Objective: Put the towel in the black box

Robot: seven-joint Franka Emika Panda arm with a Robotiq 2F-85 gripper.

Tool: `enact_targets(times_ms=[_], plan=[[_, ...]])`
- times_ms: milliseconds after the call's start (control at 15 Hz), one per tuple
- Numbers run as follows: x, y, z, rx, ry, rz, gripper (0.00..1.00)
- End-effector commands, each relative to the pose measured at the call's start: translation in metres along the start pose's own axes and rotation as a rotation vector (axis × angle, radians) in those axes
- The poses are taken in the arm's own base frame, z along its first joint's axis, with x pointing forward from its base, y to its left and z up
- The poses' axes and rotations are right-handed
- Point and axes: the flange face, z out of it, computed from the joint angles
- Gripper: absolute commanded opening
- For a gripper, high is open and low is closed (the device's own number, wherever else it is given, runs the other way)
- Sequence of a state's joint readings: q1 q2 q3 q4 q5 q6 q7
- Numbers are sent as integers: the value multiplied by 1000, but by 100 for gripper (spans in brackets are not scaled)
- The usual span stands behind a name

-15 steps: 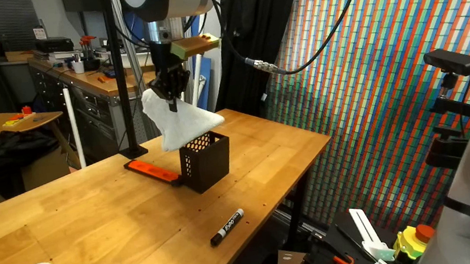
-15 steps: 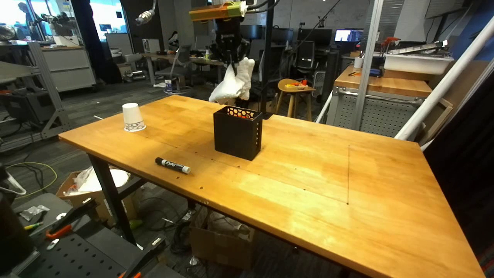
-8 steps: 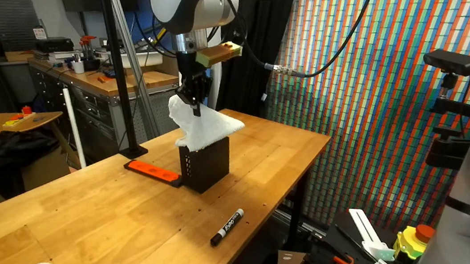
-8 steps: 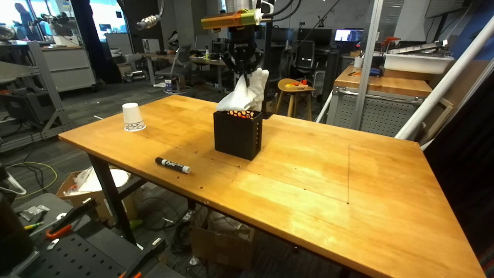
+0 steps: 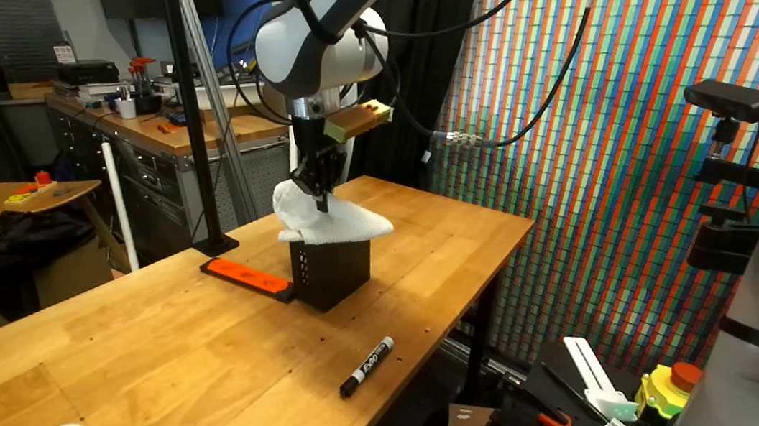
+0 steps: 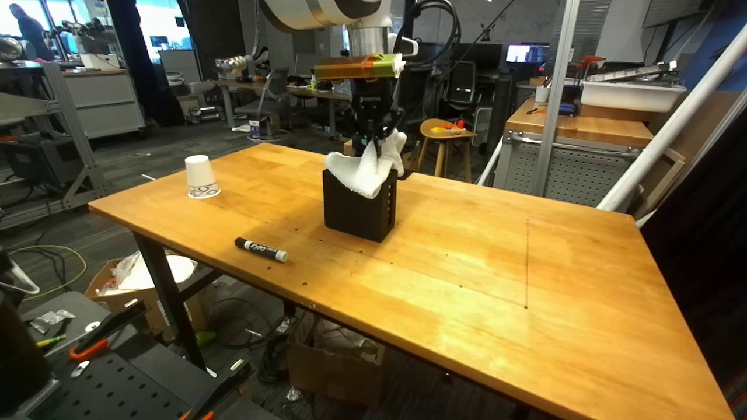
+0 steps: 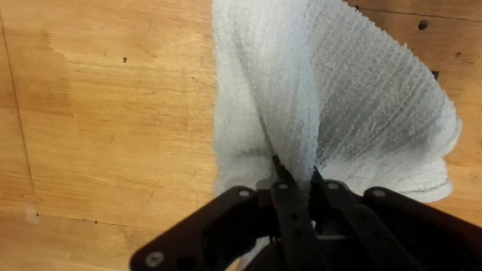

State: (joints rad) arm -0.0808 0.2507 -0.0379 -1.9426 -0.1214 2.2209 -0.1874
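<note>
Wrist view: hand (image 7: 296, 167) clamped on the towel (image 7: 339, 101), jaws nearly together, a fold of white cloth pinched between them; rest of it fans out around the grip, wider to the right, bare wood surface (image 7: 128, 124) showing past its edges. In an exterior view, black box (image 6: 353, 210) stands upright on the surface, towel draped across its top, a flap hanging over the outside of the near wall and a bunched end sticking up beside the hand. Can't tell whether any cloth dips below the rim inside the box. White cup (image 6: 200, 174) upside down on the surface, well apart from the box; black-and-white marker (image 6: 261, 249) lying on its side near the surface's edge. In an exterior view, arm (image 5: 332, 59) extends from the upper right, hand pointing down over the black box, towel in its grip and spread across the rim, overhanging on both sides. Flat, dark-edged orange-red strip (image 5: 247, 275) lies on the surface just beside the box, contact unclear. Cup and marker show here too, marker nearer the box.
</note>
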Motion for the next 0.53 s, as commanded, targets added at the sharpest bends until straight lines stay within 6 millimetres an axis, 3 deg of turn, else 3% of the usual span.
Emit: enact_targets(times_ms=[0, 467], plan=[[-4, -9, 32, 59, -17, -24, 3], [-20, -20, 54, 120, -71, -46, 3]])
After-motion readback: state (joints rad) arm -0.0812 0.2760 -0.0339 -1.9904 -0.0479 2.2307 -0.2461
